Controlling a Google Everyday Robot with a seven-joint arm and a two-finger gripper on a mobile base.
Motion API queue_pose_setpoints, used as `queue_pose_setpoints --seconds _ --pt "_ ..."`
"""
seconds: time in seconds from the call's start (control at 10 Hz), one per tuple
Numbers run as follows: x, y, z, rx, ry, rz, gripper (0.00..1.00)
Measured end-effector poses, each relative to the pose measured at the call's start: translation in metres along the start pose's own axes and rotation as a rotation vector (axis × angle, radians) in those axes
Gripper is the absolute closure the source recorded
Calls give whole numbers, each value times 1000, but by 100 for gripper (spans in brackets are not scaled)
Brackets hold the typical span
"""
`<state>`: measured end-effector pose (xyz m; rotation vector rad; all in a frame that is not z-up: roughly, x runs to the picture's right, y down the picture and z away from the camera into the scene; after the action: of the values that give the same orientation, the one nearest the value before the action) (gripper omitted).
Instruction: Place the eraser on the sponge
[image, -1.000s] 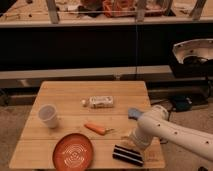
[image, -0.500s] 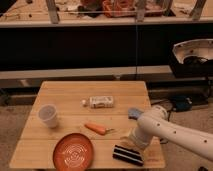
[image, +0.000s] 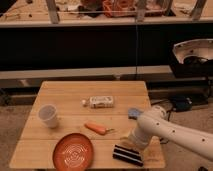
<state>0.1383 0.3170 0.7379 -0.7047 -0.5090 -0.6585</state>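
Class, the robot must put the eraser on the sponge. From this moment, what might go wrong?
1. The gripper sits just above the eraser, which lies close to the front edge of the table; a poor grasp might nudge it off.
2. The sponge looks smaller than the eraser and is partly hidden behind the arm, near the right edge, so the eraser may overhang and tip.

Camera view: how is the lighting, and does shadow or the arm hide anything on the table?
Camera view: warm, even light on the table, black band behind it. The arm covers part of the sponge; the hand is low over the eraser at the table's near edge, mostly hidden by the arm.
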Motion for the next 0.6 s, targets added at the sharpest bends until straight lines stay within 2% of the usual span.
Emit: queue_pose_setpoints --seconds 0.6 --pt "2 0 5 -8 -20 1 20"
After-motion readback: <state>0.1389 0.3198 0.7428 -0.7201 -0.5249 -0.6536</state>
